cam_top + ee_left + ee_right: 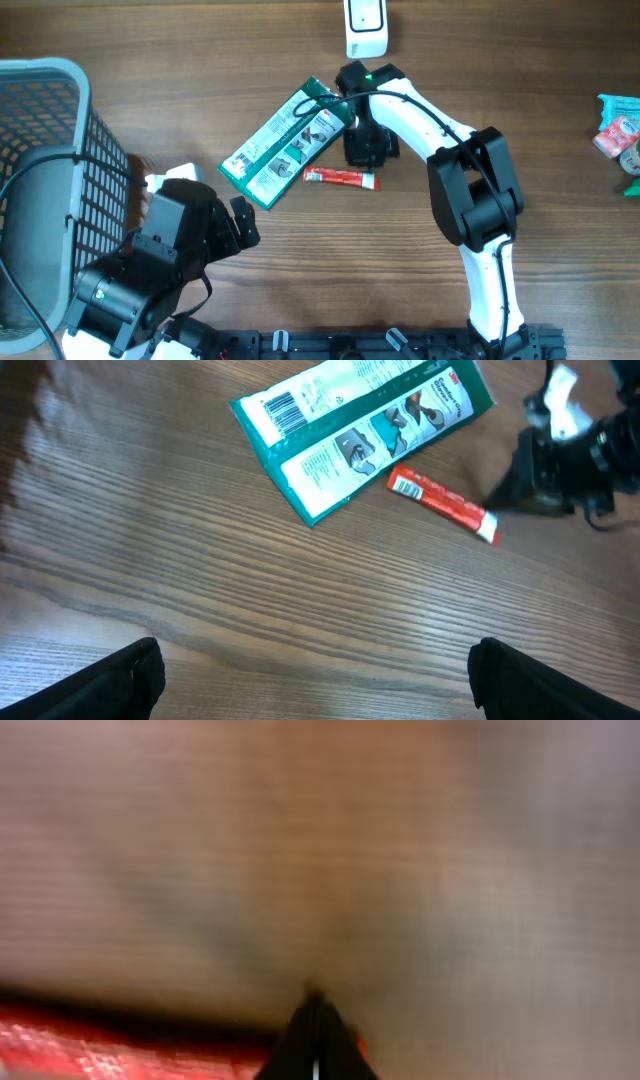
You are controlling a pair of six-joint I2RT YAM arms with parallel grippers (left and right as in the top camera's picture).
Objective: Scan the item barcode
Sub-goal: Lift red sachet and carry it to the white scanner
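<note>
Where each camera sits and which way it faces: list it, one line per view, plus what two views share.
Overhead: above the table, looking straight down; both arms show, with green package, red tube, basket.
Left wrist: on the left arm, facing across the table toward green package and red tube; left gripper open, fingers at the bottom corners.
Right wrist: close above the table, blurred; right gripper shut at bottom centre, red tube beside it.
Shared: overhead and left wrist both show green package, red tube, right gripper.

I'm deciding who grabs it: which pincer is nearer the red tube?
Right. The right pincer is down beside the red tube; the left pincer hangs well away, near the basket.
</note>
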